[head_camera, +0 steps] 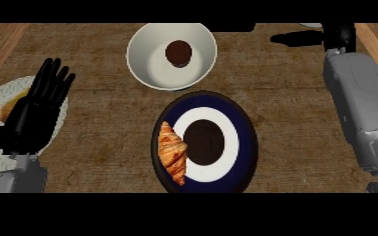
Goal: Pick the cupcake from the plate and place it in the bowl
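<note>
The brown cupcake (179,53) sits inside the white bowl (148,35) at the counter's far middle. Nearer to me lies the dark blue plate (244,130) with a white ring and a dark centre; a croissant (172,152) rests on its left side. My right hand (336,36) is at the far right, to the right of the bowl and apart from it, with fingers (294,38) stretched out leftward and nothing in them. My left hand (40,107) rests open at the left edge, fingers pointing up.
A white plate (16,87) holding something yellowish lies at the left edge, partly under my left hand. My grey right forearm (354,100) runs along the right side. Bare wooden counter (288,80) stretches between the bowl and the right arm.
</note>
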Available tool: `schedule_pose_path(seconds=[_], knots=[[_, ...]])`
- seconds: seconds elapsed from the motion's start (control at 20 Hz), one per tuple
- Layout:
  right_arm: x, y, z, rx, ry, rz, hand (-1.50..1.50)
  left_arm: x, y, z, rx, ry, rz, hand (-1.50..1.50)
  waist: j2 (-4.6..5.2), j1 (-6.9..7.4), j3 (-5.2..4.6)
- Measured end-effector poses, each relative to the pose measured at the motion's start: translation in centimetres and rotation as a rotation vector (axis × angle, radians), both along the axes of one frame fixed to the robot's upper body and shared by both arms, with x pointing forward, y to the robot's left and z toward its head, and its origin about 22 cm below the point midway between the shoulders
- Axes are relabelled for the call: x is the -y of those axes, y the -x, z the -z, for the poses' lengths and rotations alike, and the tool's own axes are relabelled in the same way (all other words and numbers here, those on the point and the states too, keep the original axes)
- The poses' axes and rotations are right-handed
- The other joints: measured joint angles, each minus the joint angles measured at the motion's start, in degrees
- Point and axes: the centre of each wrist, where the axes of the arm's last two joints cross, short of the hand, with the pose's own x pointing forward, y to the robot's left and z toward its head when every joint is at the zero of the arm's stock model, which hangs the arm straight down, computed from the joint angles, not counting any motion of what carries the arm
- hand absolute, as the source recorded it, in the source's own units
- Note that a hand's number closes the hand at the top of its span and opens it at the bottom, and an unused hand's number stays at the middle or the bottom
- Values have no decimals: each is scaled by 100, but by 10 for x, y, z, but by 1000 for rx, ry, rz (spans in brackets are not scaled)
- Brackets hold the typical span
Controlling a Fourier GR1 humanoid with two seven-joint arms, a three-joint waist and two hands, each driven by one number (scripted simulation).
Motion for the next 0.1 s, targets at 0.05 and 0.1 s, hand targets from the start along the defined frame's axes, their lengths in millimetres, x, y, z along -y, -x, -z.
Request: schedule_pose_path(seconds=[0.05,0.1], knots=[[11,6,3,-1,-1,-6,-150,0,1,-1,1,0,0,0,-2,-4,-1],[17,11,2,-1,-3,-11,-150,0,2,2,-3,1,0,0,-3,-12,1]])
